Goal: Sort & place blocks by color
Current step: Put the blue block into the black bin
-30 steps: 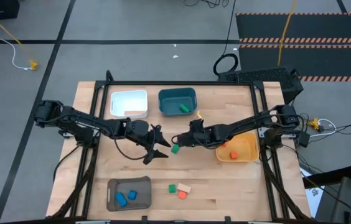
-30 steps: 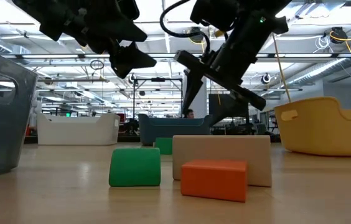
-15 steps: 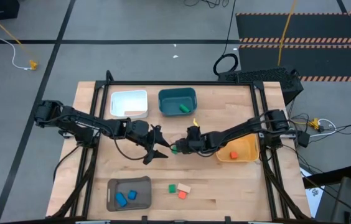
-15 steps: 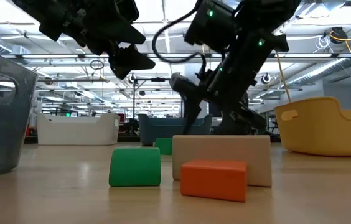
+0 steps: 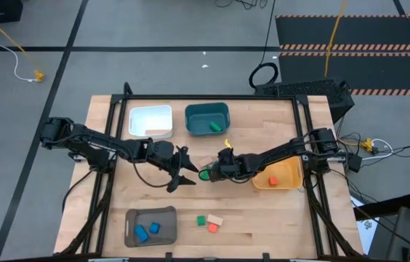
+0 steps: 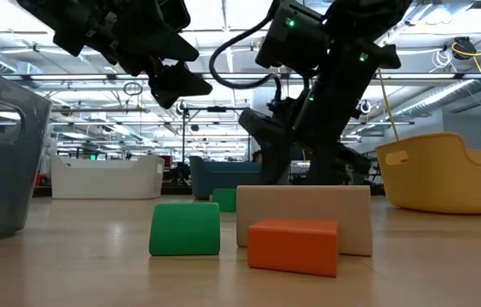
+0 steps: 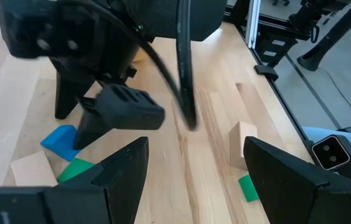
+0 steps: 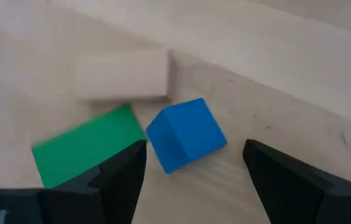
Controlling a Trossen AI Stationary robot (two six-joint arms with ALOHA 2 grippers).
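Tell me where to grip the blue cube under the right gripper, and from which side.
Probably from above. The small blue wooden cube sits flat on the table between the open right gripper's fingers. Close on its two bare opposite faces. A flat green block touches one corner and a tan wooden brick lies just beyond, so keep the fingers off those sides.
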